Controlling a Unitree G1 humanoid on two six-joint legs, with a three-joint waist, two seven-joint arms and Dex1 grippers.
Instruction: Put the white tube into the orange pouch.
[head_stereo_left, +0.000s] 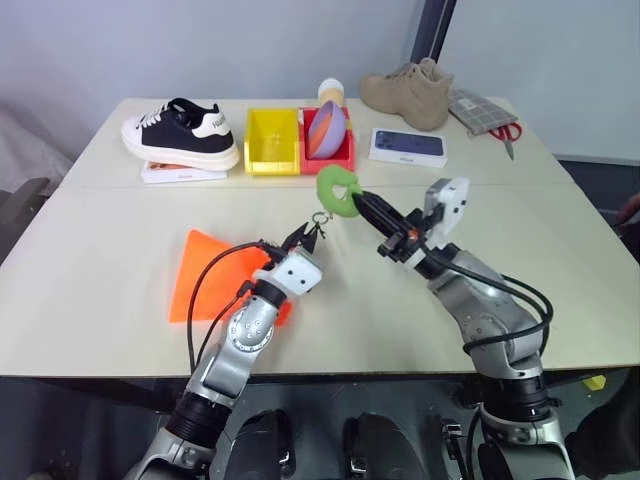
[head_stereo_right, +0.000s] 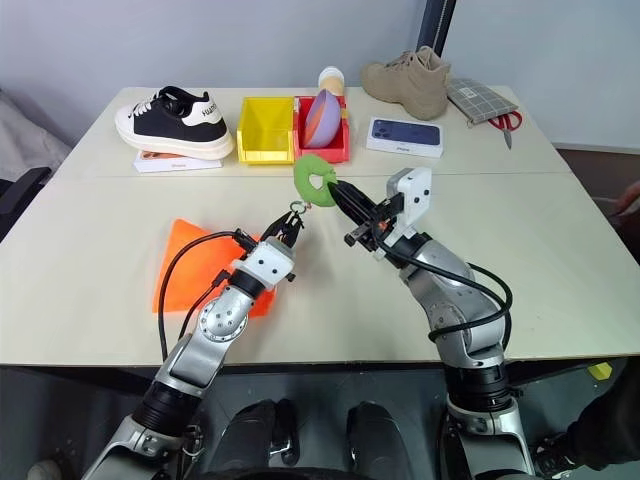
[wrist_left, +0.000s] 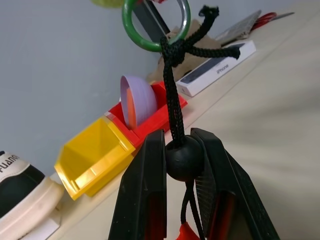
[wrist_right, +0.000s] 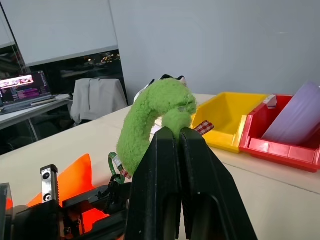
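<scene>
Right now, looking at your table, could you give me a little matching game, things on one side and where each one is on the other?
Things:
1. sneaker
2. purple bowl
3. orange pouch
4. green fuzzy ring

Places:
A. pinched in the right gripper
B. lying on the table
C. standing in the red bin
D. on a flat white box

Pairs: 1-D, 2-C, 3-B, 4-A.
</scene>
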